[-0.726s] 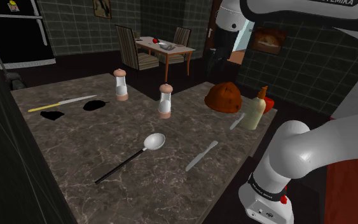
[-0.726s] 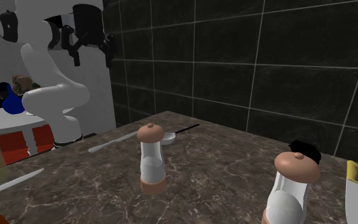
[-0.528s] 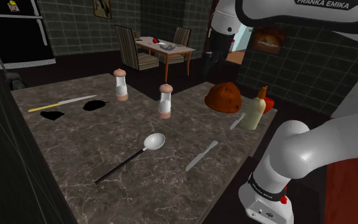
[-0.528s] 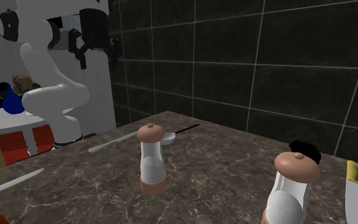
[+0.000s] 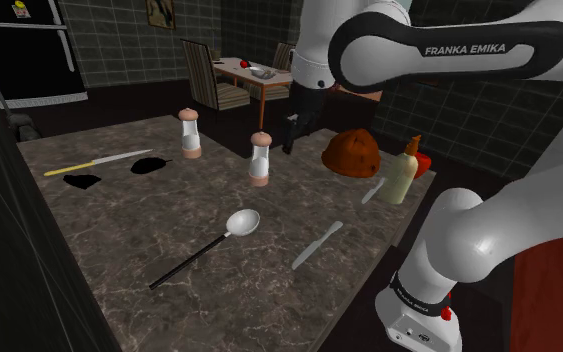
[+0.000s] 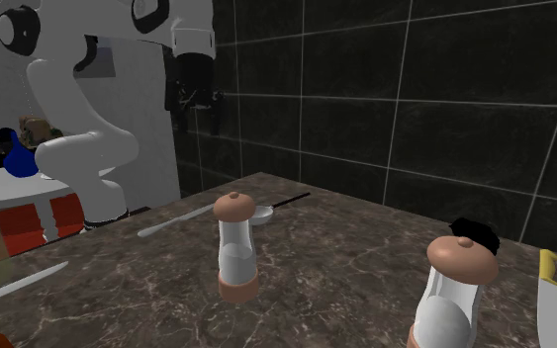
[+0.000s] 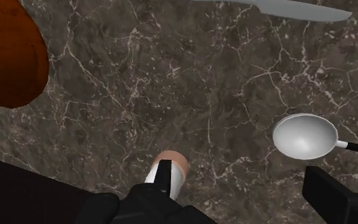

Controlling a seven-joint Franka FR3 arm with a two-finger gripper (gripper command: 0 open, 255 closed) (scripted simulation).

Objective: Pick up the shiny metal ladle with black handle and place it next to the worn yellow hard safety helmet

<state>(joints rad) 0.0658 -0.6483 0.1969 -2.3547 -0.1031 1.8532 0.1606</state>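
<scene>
The ladle (image 5: 241,222) lies flat on the dark marble table (image 5: 119,225), its shiny bowl toward the middle and its thin black handle (image 5: 184,266) running to the front edge. The helmet (image 5: 350,152), drawn orange-brown, rests at the table's right side in the shoulder view. My gripper (image 5: 292,140) hangs open and empty well above the table, between a shaker and the helmet. In the wrist view the ladle bowl (image 7: 305,136) shows just ahead of one finger (image 7: 327,191), and the helmet (image 7: 6,57) lies off to the other side. The gripper (image 6: 197,109) is high in the second exterior view.
Two shakers (image 5: 260,158) (image 5: 189,133) stand mid-table, one right under my hand (image 7: 170,170). A squeeze bottle (image 5: 401,170) stands by the helmet, with two table knives (image 5: 317,244) (image 5: 373,190) nearby. A yellow-handled knife (image 5: 97,162) and black blobs (image 5: 149,165) lie at the far left.
The arm has swung to the shoulder view's left and lowered, carrying the gripper from beyond the helmet to over the table near the shaker. Nothing on the table moved.
</scene>
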